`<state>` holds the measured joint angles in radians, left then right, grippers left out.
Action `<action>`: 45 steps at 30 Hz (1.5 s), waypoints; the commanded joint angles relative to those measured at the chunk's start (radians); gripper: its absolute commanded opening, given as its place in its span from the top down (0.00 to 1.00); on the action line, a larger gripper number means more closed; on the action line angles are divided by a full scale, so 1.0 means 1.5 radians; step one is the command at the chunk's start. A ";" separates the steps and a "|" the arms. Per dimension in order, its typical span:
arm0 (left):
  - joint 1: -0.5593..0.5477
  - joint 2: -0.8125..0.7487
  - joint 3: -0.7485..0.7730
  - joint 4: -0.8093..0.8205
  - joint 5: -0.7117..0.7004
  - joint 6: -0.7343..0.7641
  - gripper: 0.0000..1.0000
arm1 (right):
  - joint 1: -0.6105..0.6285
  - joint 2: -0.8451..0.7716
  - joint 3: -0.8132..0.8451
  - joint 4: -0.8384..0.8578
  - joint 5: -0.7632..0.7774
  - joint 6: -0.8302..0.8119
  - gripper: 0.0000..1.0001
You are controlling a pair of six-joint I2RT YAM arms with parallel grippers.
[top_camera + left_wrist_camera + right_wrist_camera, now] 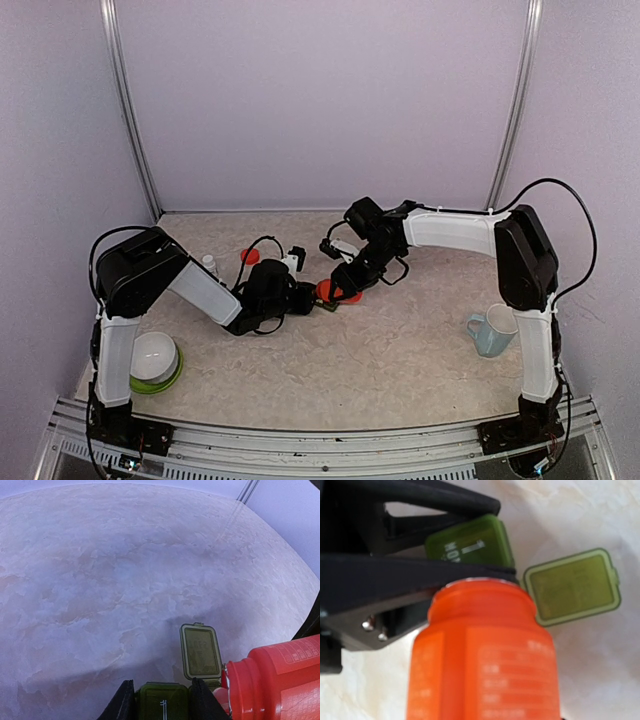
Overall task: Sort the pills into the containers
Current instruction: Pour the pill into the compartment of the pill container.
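The dark green strip of containers sits between my left gripper's fingers, gripped across a closed compartment. The neighbouring compartment's lid stands open. My left gripper is shut on the strip at the table's middle. My right gripper is shut on the orange-red bottle and holds it tipped, mouth against the open compartment. The bottle fills the right wrist view, over the strip and open lid. It also shows in the left wrist view. A pinkish pill shows at the bottle's mouth.
A red cap and a small white bottle lie behind the left arm. A white bowl on a green plate stands at the near left. A pale blue mug stands at the right.
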<state>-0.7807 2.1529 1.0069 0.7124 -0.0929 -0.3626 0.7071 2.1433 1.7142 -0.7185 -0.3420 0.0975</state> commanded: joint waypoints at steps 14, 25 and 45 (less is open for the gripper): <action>-0.002 -0.010 0.007 -0.039 -0.018 0.013 0.81 | 0.011 0.006 -0.032 0.019 -0.011 -0.004 0.93; -0.002 -0.010 0.008 -0.041 -0.020 0.013 0.81 | 0.010 -0.025 -0.112 0.120 -0.034 -0.012 0.94; -0.002 -0.008 0.009 -0.041 -0.019 0.014 0.81 | 0.006 -0.091 -0.248 0.298 -0.026 -0.024 0.96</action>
<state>-0.7803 2.1513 1.0069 0.7067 -0.1120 -0.3614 0.7071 2.0243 1.3930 -0.3107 -0.3889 0.0685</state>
